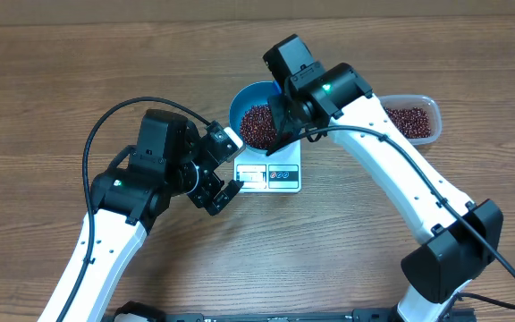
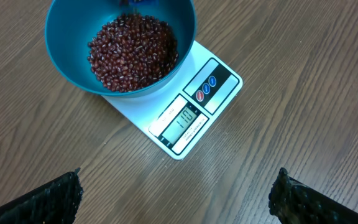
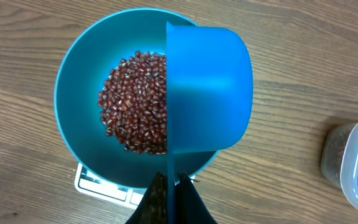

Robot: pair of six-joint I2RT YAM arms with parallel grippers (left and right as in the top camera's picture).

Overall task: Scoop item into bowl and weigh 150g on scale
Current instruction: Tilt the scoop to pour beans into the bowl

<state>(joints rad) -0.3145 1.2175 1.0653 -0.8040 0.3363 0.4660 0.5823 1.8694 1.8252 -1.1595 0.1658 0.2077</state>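
Observation:
The teal bowl (image 1: 242,100) stands on the white scale (image 1: 280,176) and holds a heap of red-brown beans (image 1: 259,125). In the right wrist view my right gripper (image 3: 174,183) is shut on the thin handle of a small blue scoop (image 3: 207,87). The scoop is tipped on its side over the right half of the bowl (image 3: 79,87), above the beans (image 3: 132,106). My left gripper (image 2: 179,200) hangs open over bare wood just left of the scale (image 2: 222,74), nothing between its fingers (image 2: 48,199). The scale's display (image 2: 185,118) is lit.
A clear plastic tub (image 1: 411,121) with more beans sits to the right of the bowl, partly behind the right arm; it shows at the right edge as tub (image 3: 353,162). Wooden tabletop (image 1: 43,89) surrounds everything.

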